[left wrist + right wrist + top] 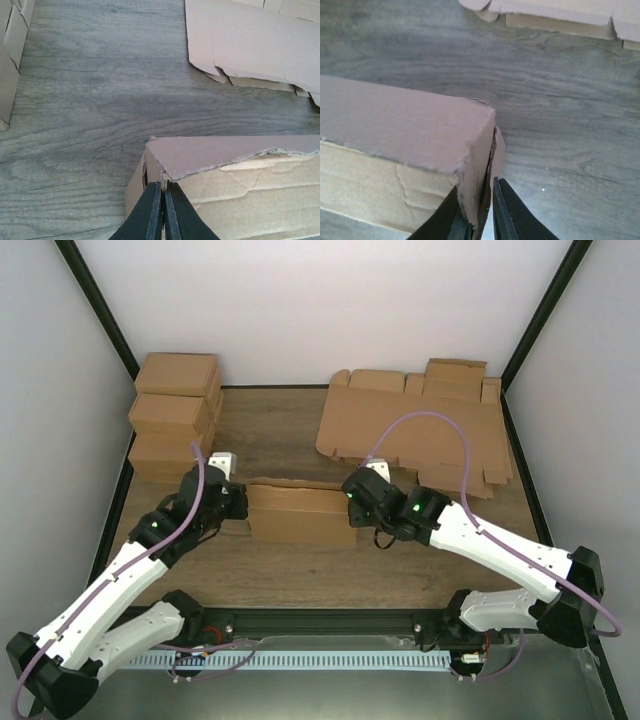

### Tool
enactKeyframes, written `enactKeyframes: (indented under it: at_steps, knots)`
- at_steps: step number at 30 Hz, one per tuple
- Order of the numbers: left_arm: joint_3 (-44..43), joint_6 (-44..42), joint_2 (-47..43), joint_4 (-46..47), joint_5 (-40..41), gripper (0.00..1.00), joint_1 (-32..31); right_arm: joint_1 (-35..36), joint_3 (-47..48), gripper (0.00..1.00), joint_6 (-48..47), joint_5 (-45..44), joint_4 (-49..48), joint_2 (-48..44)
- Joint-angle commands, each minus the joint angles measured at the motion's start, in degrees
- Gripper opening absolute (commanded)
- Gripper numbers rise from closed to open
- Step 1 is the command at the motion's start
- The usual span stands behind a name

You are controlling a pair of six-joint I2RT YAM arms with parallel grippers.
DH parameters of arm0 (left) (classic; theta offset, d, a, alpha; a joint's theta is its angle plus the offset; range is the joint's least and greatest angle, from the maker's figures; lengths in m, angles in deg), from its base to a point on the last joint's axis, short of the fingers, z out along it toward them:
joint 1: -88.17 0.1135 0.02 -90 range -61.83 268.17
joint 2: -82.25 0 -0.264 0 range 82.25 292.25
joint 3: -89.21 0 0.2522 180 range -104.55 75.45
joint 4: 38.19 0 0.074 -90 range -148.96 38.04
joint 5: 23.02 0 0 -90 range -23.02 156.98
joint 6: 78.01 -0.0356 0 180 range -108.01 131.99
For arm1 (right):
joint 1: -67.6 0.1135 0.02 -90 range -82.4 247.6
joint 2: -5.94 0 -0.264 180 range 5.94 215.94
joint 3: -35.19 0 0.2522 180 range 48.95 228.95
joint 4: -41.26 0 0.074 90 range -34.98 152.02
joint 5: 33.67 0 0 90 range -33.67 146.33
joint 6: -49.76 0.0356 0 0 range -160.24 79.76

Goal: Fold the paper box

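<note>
One paper box [295, 512], mid-table [280, 430], between my two arms. Left gripper [162, 186] is clenched shut at its left end corner. Right gripper [477, 189] straddles the right end wall; gripping or slack, I cannot tell. One stack of blanks [420, 430] far right.

This is a robot test cell, a lab bench rather than a home. Plain white panels [300, 310] on black posts [98, 310] wall in a wood-grain table [280, 430]. A left arm [110, 595] and a right arm [500, 545] stand bolted to a rail [330, 623] at its near edge. The stock is cardboard: a paper box [298, 515] between the arms, a pile of boxes [175, 420], a sheaf of blanks [420, 450].
</note>
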Motion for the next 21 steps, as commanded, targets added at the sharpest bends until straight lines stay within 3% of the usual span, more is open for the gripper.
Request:
enactKeyframes:
  at_steps: [1, 6, 7, 10, 16, 21]
  knots:
    - [0.0, 0.23, 0.2, -1.86, -2.0, 0.04, -0.63, 0.41, -1.36, 0.15, -1.03, 6.28, 11.78, 1.44]
    - [-0.52, 0.11, 0.08, -2.23, -2.21, 0.04, -0.63, 0.41, -1.2, 0.11, -0.6, 6.87, 10.13, -0.54]
    - [-0.55, 0.08, 0.07, -2.19, -2.28, 0.04, -0.65, 0.41, -1.14, 0.13, -0.8, 6.64, 10.11, -0.52]
    - [-0.92, -0.19, 0.4, -2.22, -2.86, 0.04, -0.63, 0.41, -0.03, 0.36, -1.26, 6.26, 10.11, 0.3]
    - [-1.27, -0.3, 0.43, -2.48, -2.91, 0.04, -0.66, 0.37, 2.88, 0.36, -2.3, 4.07, 6.97, -0.96]
    - [-1.85, -0.54, 0.49, -2.62, -2.81, 0.04, -0.71, 0.46, 4.58, 0.42, -3.3, 2.62, 5.59, -0.43]
